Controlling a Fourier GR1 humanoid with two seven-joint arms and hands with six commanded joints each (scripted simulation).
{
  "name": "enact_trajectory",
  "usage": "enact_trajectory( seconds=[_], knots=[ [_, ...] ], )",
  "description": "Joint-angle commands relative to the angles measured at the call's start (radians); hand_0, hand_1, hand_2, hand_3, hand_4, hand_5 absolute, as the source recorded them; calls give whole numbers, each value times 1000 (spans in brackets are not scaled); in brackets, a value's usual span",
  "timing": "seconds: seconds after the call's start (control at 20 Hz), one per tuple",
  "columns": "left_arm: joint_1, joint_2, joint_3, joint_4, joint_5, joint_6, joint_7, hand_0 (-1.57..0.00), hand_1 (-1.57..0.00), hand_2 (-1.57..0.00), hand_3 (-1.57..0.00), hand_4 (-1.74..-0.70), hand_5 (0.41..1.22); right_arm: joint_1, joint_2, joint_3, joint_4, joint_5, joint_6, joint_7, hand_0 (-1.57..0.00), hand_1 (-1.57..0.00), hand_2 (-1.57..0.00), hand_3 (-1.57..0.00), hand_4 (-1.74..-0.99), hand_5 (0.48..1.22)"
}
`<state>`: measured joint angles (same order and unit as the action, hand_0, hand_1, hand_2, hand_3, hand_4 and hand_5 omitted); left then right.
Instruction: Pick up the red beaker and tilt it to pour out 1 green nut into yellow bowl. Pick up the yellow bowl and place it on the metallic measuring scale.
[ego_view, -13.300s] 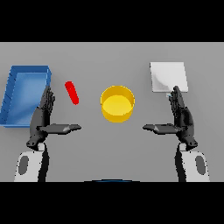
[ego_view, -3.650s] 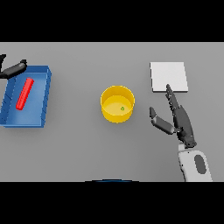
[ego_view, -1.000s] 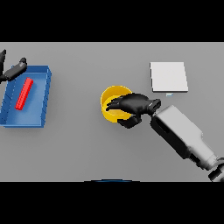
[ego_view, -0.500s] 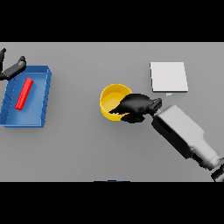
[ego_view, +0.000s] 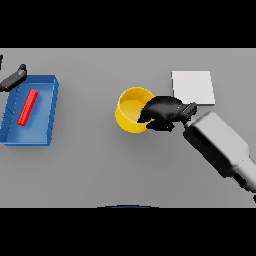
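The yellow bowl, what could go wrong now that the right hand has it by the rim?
The right hand grips only the near edge of the bowl, so the bowl may tilt or slip when lifted, perhaps spilling what is inside. The scale sits close behind the hand, so a low carry might knock its edge.

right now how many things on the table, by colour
red: 1, beaker
blue: 1, tray
yellow: 1, bowl
white: 1, scale
total: 4
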<state>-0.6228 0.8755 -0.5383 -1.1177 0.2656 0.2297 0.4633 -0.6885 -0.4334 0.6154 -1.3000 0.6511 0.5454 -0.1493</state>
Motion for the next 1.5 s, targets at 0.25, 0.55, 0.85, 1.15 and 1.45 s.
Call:
enact_trajectory(
  seconds=[0.25,0.55,0.85,1.15,1.45],
  knots=[
    [-11,-2,4,3,6,-13,-8,1,1,1,1,-798,744,-29,-49,-34,16,-27,17,10,-1565,-1558,-1563,-1289,-1723,1219],
    [-16,11,14,7,12,-24,-10,1,1,1,1,-792,754,-84,-107,-76,106,-6,-47,44,-1529,-1556,-1569,-1383,-1725,1220],
    [-12,14,16,12,14,-28,-11,1,1,1,1,-801,754,-145,-143,-93,257,10,-106,6,-1560,-1567,-1570,-1311,-1724,1221],
    [2,14,16,-28,24,-3,30,1,1,1,1,-819,762,-169,-144,-109,434,24,-170,10,-1540,-1460,-1525,-1446,-1727,1221],
    [16,30,16,-58,29,7,58,1,1,1,1,-842,775,-188,-129,-112,580,34,-232,-22,-1500,-1344,-1429,-1538,-1730,1221]
  ],
)
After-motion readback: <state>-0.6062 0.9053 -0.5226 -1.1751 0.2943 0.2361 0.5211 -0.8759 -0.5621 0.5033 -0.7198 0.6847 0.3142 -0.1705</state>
